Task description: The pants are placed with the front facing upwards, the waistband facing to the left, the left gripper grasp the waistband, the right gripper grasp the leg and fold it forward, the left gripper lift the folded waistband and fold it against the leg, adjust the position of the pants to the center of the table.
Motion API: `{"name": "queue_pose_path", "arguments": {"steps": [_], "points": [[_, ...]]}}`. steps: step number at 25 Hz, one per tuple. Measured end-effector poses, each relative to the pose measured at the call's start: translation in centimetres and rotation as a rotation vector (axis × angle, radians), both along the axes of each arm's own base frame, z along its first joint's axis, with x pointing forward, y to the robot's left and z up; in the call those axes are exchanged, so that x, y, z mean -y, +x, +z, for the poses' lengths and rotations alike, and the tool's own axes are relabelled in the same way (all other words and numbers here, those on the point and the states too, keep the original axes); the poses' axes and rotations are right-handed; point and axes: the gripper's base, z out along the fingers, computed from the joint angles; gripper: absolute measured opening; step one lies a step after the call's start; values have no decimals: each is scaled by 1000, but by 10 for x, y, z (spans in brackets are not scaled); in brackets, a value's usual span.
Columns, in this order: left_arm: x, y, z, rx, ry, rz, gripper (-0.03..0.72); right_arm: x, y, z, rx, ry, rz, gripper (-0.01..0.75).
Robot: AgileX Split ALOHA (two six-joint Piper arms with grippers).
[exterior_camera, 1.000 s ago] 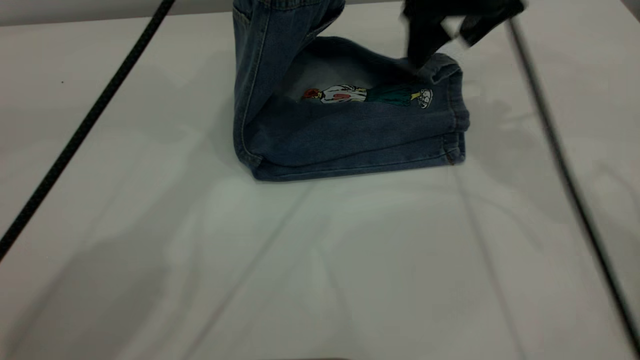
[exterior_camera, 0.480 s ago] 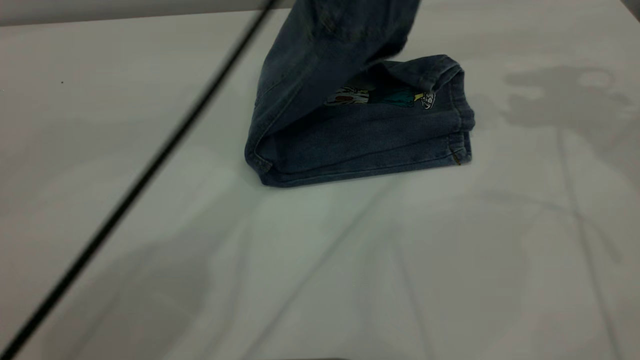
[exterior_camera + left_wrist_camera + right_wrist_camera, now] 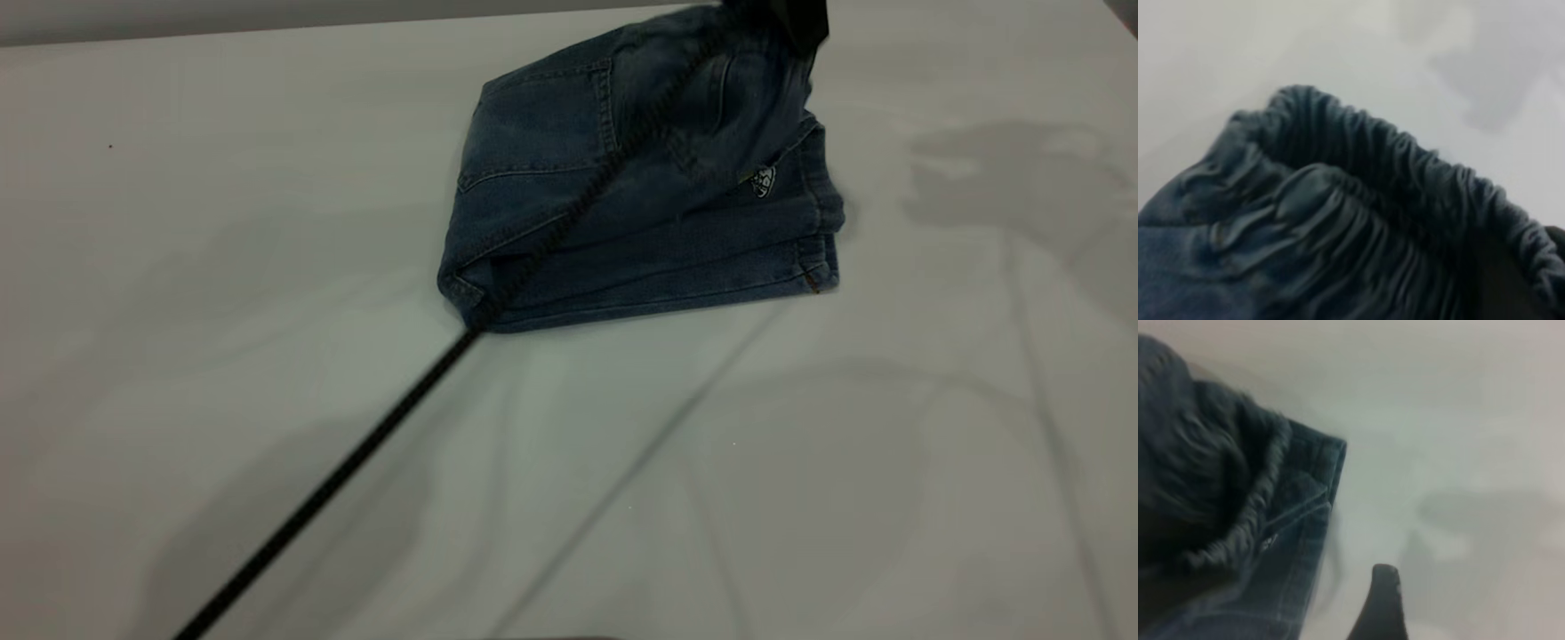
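The blue denim pants (image 3: 640, 222) lie folded on the white table (image 3: 267, 267), a back pocket facing up on the raised top layer. My left gripper (image 3: 787, 20) is at the top edge of the exterior view, shut on the gathered waistband (image 3: 1358, 173), which it holds just above the leg hems (image 3: 813, 240). The left wrist view is filled by the ruched band, with a dark finger (image 3: 1511, 280) pressed on it. My right gripper (image 3: 1438, 630) hovers open over bare table beside the pants (image 3: 1298, 540); one fingertip (image 3: 1385, 587) shows, holding nothing.
The left arm's braided black cable (image 3: 400, 404) runs diagonally from the near left up across the pants. The table edge (image 3: 267, 27) and a grey wall lie just behind the pants. An arm's shadow (image 3: 1005, 169) falls on the table at the right.
The left gripper has swung the waistband half rightward and down over the legs, covering most of the cartoon print. The cable swept right with it. The right gripper left the exterior view a second ago.
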Motion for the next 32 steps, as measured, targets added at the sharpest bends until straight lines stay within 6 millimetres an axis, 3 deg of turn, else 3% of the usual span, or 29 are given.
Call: {"name": "queue_pose_path", "arguments": {"steps": [8, 13, 15, 17, 20, 26, 32], "points": [[3, -5, 10, 3, 4, -19, 524, 0, -9, 28, 72, 2, 0, 558], [-12, -8, 56, 104, 131, -64, 575, -1, -17, 43, 94, 26, -4, 558], [-22, -8, 61, 132, 249, -75, 577, -2, -20, 48, 97, 34, -3, 558], [-29, -4, 52, 137, 336, -66, 578, -2, -23, 53, 99, 45, -3, 558], [-30, 5, 22, 129, 375, -33, 579, -3, -26, 58, 103, 50, -1, 558], [-19, 17, -40, 135, 348, -19, 580, -3, -32, 66, 111, 52, 3, 558], [-12, 21, -79, 118, 280, 15, 580, -3, -33, 67, 105, 56, 4, 558]]}}
